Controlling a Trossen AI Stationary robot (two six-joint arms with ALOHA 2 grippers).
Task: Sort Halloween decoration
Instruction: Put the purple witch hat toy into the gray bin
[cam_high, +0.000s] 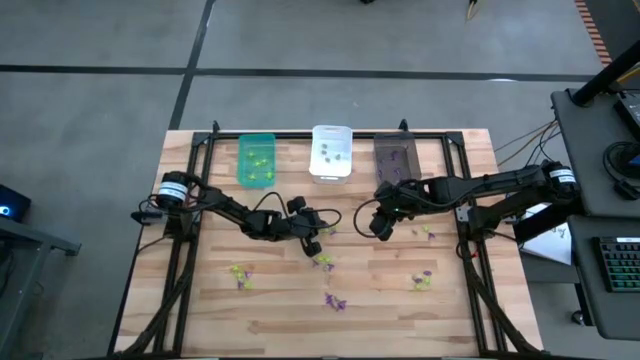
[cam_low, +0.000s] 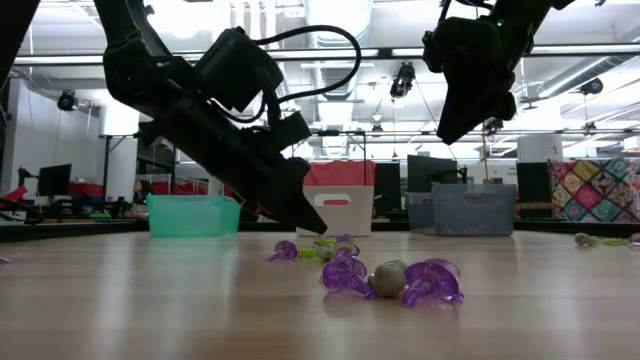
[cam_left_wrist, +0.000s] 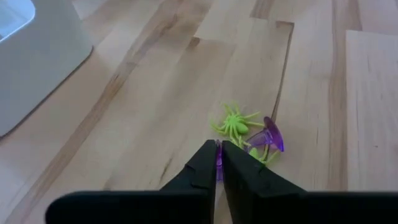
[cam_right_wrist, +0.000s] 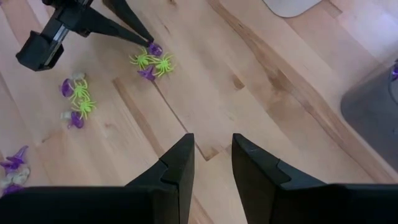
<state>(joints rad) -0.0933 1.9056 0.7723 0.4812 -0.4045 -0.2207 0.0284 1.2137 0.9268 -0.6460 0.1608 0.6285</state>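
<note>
Left claw (cam_left_wrist: 218, 155) pinched on a purple trinket (cam_left_wrist: 218, 163), green spider (cam_left_wrist: 235, 124) just beyond

Wooden bench (cam_high: 200, 300) has three bins lined up along the back edge: green bin (cam_high: 257, 160), white bin (cam_high: 331, 152), dark grey bin (cam_high: 396, 157). Keyboard (cam_high: 620, 265) sits off right.

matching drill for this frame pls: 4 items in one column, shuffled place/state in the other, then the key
Things:
1. left gripper
2. right gripper
3. green bin
4. dark grey bin

Places or states:
A. at the back of the table, right of the white bin
B. fingers apart, nothing between them, raised over the table
C. at the back of the table, left of the white bin
D. tips down at the table, shut on a purple trinket

Pairs: 1-D, 2-B, 3-C, 4-A
</note>
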